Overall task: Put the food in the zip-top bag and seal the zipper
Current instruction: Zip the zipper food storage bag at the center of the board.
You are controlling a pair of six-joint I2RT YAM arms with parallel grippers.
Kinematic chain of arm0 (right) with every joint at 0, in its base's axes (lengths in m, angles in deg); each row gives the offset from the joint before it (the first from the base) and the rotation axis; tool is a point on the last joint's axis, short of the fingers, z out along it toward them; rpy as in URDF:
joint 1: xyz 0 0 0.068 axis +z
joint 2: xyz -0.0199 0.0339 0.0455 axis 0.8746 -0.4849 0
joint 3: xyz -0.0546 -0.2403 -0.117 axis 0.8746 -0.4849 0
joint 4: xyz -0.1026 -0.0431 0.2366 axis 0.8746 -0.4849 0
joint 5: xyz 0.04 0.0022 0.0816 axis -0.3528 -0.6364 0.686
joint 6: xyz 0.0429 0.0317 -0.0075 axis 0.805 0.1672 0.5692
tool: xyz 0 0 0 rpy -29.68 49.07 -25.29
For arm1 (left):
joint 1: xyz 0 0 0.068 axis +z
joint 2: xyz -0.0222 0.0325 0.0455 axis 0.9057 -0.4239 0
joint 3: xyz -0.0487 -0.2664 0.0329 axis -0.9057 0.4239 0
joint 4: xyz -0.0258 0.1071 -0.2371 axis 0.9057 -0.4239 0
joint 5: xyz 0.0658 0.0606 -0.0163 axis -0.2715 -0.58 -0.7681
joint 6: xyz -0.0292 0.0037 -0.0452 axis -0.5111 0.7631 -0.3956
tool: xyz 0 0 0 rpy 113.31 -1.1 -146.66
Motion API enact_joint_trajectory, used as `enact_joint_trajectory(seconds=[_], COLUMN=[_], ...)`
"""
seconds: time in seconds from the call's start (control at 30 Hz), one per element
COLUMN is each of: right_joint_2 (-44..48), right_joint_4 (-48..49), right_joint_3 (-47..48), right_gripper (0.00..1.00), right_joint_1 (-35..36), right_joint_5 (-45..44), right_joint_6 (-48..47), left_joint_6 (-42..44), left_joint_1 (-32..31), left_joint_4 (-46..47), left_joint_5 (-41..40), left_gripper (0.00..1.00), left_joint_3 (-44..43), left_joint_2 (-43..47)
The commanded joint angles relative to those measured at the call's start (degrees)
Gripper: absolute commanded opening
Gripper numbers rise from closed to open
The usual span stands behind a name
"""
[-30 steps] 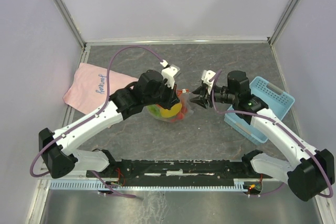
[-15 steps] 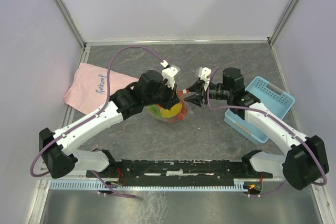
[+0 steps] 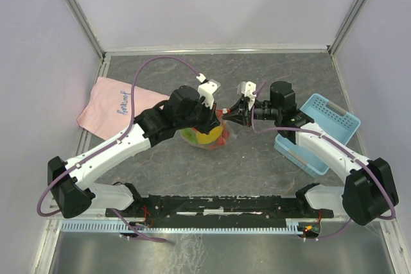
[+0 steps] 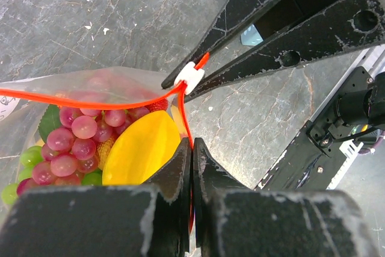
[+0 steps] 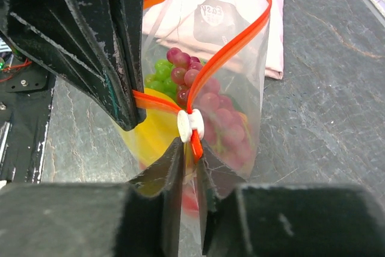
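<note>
The zip-top bag (image 3: 209, 136) hangs between my two grippers, holding the food: red grapes (image 4: 72, 142), green grapes (image 5: 159, 70) and a yellow fruit (image 4: 141, 148). Its zipper (image 4: 90, 97) loops open across the mouth and carries a white slider (image 5: 190, 126) at one end. My left gripper (image 4: 191, 145) is shut on the zipper strip at the bag's near edge. My right gripper (image 5: 191, 148) is closed on the zipper's end just behind the slider. In the top view, the left gripper (image 3: 215, 119) and right gripper (image 3: 232, 119) nearly meet over the bag.
A light-blue basket (image 3: 321, 129) stands at the right, under the right arm. A pink cloth (image 3: 112, 104) lies at the left, and shows behind the bag in the right wrist view (image 5: 275, 40). Metal frame posts stand at the back corners.
My right gripper has moved left to the bag and closed on the zipper's end by the slider. The left gripper and the bag have stayed put.
</note>
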Motion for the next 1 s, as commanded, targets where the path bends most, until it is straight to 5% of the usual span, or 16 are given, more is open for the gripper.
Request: enact_joint_trajectory(seconds=[0.0, 0.07, 0.17, 0.3, 0.57, 0.97], right_joint_2=[0.3, 0.8, 1.5, 2.6, 4.2, 4.9], right_joint_4=[1.5, -0.7, -2.9, -5.9, -8.3, -8.1], right_joint_3=[2.5, 3.0, 3.5, 4.1, 4.2, 4.0], right_gripper=[0.14, 0.03, 0.02, 0.02, 0.02, 0.02], right_joint_1=[-0.2, -0.2, -0.2, -0.2, -0.1, -0.1], right_joint_5=[3.3, 3.2, 2.4, 1.3, -0.2, 1.9], right_joint_6=[-1.7, -3.3, -4.6, -5.8, -6.3, -4.6], left_joint_6=[2.8, 2.9, 3.0, 4.0, 10.2, 15.1], left_joint_1=[0.1, 0.1, 0.1, 0.0, 0.4, 4.3], left_joint_4=[3.9, 3.7, 3.2, 2.2, 2.2, 5.9], left_joint_5=[0.6, 0.0, -1.3, -3.6, -1.3, 11.4], left_gripper=[0.03, 0.03, 0.08, 0.32, 0.65, 0.70], left_joint_3=[-0.5, -0.6, -1.3, -2.7, -5.8, -7.2], left_joint_2=[2.0, 2.1, 2.3, 2.4, 2.1, -2.7])
